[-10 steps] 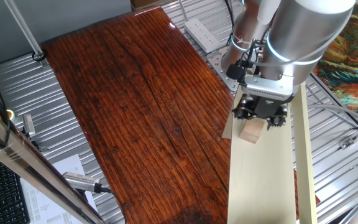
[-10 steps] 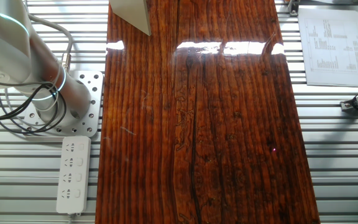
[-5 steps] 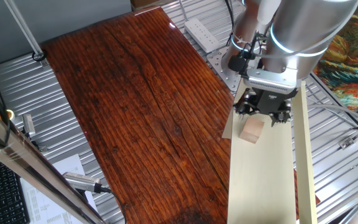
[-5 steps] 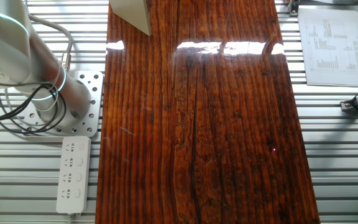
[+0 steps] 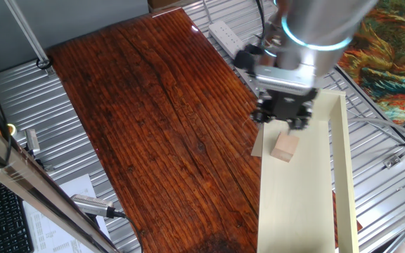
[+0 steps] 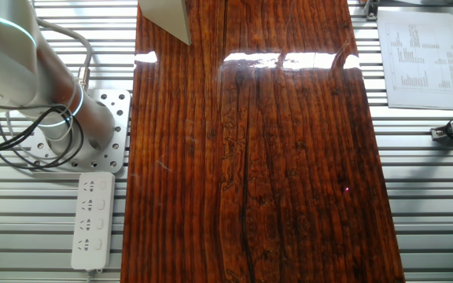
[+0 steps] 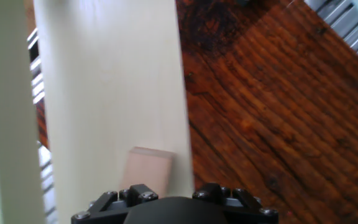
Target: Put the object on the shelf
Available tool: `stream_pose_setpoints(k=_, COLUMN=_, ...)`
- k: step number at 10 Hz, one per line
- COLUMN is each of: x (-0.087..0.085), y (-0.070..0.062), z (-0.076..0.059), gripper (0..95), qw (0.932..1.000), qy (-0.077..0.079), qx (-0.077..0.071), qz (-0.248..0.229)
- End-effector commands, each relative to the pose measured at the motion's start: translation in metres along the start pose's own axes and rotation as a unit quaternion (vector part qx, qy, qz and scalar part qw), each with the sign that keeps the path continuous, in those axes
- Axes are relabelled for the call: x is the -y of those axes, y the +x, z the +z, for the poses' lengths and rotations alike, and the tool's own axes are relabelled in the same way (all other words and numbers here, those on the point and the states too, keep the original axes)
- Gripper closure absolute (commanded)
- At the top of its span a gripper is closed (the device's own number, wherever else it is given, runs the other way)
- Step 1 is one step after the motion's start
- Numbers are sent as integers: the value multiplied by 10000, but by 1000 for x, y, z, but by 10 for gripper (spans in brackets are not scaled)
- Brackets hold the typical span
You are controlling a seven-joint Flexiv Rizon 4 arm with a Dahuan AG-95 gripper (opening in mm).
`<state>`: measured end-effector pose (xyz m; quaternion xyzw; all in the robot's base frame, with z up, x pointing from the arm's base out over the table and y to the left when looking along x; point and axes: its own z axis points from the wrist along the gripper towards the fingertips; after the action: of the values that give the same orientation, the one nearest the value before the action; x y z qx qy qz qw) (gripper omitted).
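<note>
The small tan wooden cube (image 5: pixel 285 147) rests on the cream shelf board (image 5: pixel 294 204), near its end by the table edge. My gripper (image 5: pixel 281 118) hovers well above the cube, a little toward the table, with its fingers spread, and it holds nothing. In the hand view the cube (image 7: pixel 146 169) lies on the shelf (image 7: pixel 104 93) just ahead of the gripper body, and the fingertips do not show. The shelf's raised side wall (image 5: pixel 342 161) runs along its far edge. In the other fixed view only a corner of the shelf (image 6: pixel 163 17) shows.
The shelf overlaps the edge of the dark wooden table (image 5: pixel 153 119). A white power strip (image 5: pixel 227 35) lies behind the arm's base on the slatted metal surface. A printed sheet (image 6: pixel 419 59) lies beside the table. A colourful cloth (image 5: pixel 392 63) is at the right.
The gripper has risen higher above the cube and shifted left toward the table. The cube stays where it was on the shelf.
</note>
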<state>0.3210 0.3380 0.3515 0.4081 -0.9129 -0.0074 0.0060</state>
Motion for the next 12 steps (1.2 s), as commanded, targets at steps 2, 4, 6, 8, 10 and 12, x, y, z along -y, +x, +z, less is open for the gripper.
stream_pose_setpoints(k=2, x=36, y=-8, z=-1, gripper=570, qw=9999, qy=3, qx=-8, qz=-101)
stream_pose_setpoints(k=4, x=73, y=-15, z=0, gripper=570, qw=9997, qy=27, qx=-65, qz=-228)
stream_pose_setpoints(k=6, x=93, y=-9, z=6, gripper=760, qw=9998, qy=106, qx=-136, qz=-139)
stream_pose_setpoints(k=8, x=102, y=0, z=16, gripper=950, qw=9999, qy=113, qx=-78, qz=-62)
stream_pose_setpoints(k=10, x=99, y=-4, z=15, gripper=950, qw=9999, qy=107, qx=-98, qz=44)
stream_pose_setpoints(k=12, x=99, y=-4, z=15, gripper=950, qw=9992, qy=49, qx=-131, qz=362)
